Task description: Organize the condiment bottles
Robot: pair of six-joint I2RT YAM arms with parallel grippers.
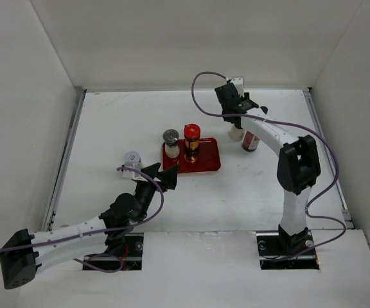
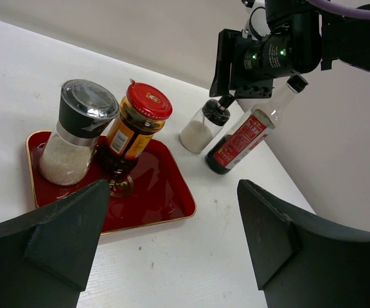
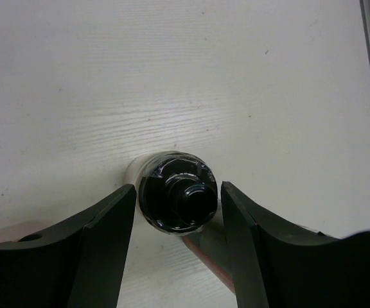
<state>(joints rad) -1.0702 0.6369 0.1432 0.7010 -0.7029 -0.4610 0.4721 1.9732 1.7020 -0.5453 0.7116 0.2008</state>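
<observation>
Small black-capped bottle point(image 3: 178, 196) is standing on the table point(image 1: 108, 115), off the tray, right of its far-right corner. White contents are showing through the clear body in the left wrist view. Right gripper point(image 3: 178, 191) is sitting over it, fingers straddling the black cap on both sides, very close. Can't tell whether they're actually clamping or just flanking.

Red-labelled bottle point(image 2: 239, 138) is standing just beside it, on the side away from the tray; can't tell if the two are touching.

Grey-lidded shaker point(image 2: 76, 135) and red-lidded jar point(image 2: 137, 131) are standing upright side by side on the red tray point(image 2: 166, 192), along its far-left part.

White-lidded jar point(image 1: 132, 158) is sitting on the table left of the tray, next to the left arm's wrist.

Left gripper point(image 2: 173, 186) is hovering at the tray's near-left corner, fingers spread wide, holding nothing.
</observation>
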